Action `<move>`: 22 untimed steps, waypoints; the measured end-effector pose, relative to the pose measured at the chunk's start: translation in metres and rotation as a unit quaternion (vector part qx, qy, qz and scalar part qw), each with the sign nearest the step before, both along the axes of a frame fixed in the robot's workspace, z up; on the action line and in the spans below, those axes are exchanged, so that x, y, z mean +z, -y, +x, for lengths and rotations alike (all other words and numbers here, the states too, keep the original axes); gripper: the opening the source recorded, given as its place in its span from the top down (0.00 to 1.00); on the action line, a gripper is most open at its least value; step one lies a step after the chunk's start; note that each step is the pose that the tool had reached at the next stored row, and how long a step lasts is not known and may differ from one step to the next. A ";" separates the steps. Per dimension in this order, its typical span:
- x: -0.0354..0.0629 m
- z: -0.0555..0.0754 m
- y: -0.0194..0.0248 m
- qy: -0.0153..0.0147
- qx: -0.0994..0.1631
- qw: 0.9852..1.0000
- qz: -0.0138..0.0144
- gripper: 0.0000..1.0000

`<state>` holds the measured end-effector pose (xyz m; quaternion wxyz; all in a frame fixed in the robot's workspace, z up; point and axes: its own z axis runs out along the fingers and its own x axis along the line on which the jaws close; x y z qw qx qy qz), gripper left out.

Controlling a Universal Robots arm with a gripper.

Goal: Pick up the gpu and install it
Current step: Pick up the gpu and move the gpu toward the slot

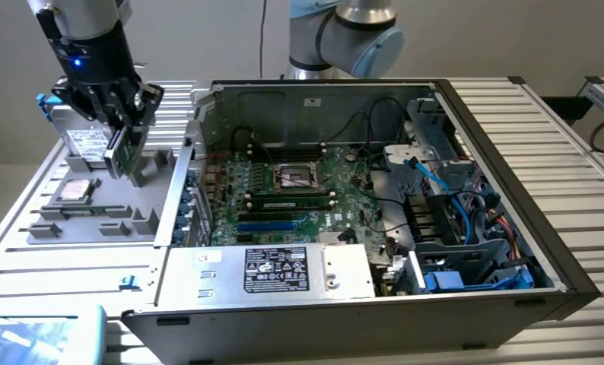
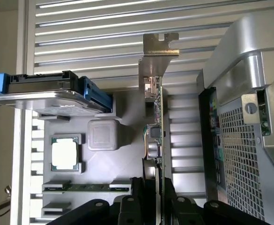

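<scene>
My gripper (image 1: 116,114) was closed partway on the gpu (image 1: 126,156), card upright, hanging just over the tray (image 1: 94,201) below me. Pick-up step looked nearly done. Case (image 1: 313,103) sat beside me, toward the exterior view's right. Install would need careful slot alignment, I judged.

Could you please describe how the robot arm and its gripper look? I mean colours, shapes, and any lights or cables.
The arm is made of round silver tubes with rounded joints that carry light blue caps. A thin dark cable runs down next to one joint. The gripper has a black boxy body with a small blue light and black, angular fingers.
</scene>
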<state>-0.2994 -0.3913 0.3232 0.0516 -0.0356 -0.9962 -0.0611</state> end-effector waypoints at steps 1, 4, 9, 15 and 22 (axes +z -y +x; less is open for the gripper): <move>0.0035 0.001 0.0000 0.000 0.000 1.000 0.000 0.72; 0.0142 0.004 0.0000 0.000 0.000 1.000 0.000 0.72; 0.0341 0.013 0.0000 0.000 0.000 1.000 0.000 0.72; 0.0582 0.028 0.0008 0.000 0.000 1.000 0.000 0.72; 0.0798 0.052 0.0041 0.000 0.000 1.000 0.000 0.72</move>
